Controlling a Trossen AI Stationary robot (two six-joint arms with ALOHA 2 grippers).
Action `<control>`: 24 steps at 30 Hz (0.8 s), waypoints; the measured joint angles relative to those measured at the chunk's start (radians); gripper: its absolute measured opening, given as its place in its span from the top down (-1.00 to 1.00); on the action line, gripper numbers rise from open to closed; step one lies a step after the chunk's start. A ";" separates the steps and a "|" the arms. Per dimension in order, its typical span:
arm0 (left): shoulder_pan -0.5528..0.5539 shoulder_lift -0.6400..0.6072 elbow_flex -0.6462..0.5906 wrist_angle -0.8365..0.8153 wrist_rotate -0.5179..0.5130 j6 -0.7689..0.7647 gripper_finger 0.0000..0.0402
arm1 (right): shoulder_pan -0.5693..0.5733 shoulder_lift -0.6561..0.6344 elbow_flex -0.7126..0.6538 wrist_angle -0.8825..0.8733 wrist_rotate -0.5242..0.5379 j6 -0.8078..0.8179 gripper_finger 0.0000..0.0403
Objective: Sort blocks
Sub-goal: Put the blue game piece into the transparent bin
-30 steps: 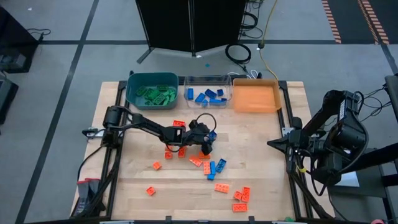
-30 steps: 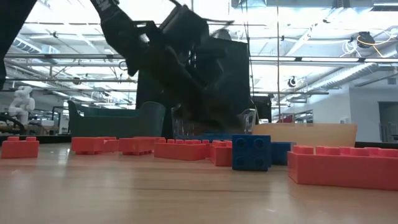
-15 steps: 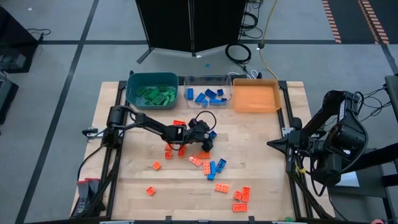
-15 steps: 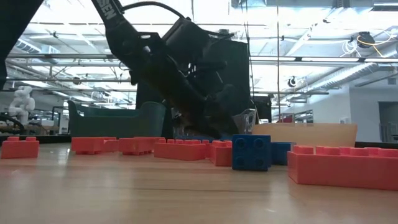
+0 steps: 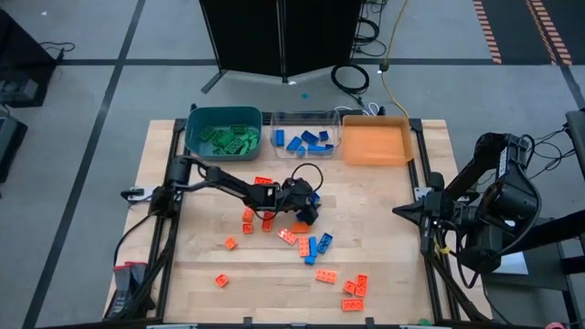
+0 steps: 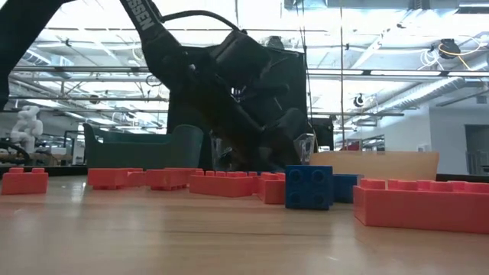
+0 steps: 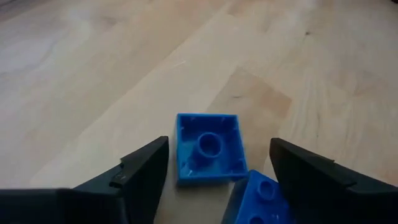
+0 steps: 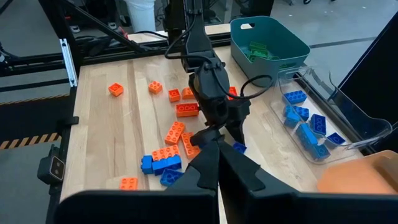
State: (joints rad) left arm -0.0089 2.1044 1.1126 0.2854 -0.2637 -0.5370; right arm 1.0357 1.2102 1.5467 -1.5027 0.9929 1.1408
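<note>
Left wrist view: the left gripper (image 7: 214, 165), lowered within the last second, straddles an upturned blue block (image 7: 208, 149), fingers wide. A grasp looks imminent. The right gripper (image 8: 217, 146) waits shut.

Even overhead light in the high view; we see only soft, short shadows under the arms on the counter (image 5: 366, 196). Low view is backlit: bright ceiling strips and windows blow out from 10 to 2 o'clock, leaving the left arm (image 6: 221, 84) a near silhouette. Near counter surface at 6 o'clock is soft, and the foreground blocks (image 6: 309, 187) are slightly blurred. Left wrist view is warm, with the wood at 12 o'clock out of focus. Right wrist view is sharp mid-frame, and its own gripper (image 8: 217, 171) is blurred.
</note>
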 joint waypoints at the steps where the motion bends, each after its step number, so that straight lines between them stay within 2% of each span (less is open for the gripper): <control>1: 0.005 -0.001 0.002 -0.021 0.001 -0.018 -0.37 | 0.000 0.000 0.000 -0.001 0.000 0.000 1.00; 4: 0.023 -0.002 0.003 -0.059 0.007 -0.054 -0.21 | 0.000 0.000 0.000 -0.004 0.000 0.000 1.00; 11: 0.039 -0.008 0.001 -0.075 0.039 -0.112 0.31 | 0.000 0.000 0.000 -0.005 0.000 0.002 1.00; 24: 0.038 -0.013 0.134 -0.147 0.100 -0.101 0.31 | 0.000 0.000 0.000 -0.005 0.000 0.003 1.00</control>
State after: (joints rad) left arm 0.0287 2.0910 1.2470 0.1384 -0.1637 -0.6382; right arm 1.0359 1.2102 1.5467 -1.5078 0.9928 1.1439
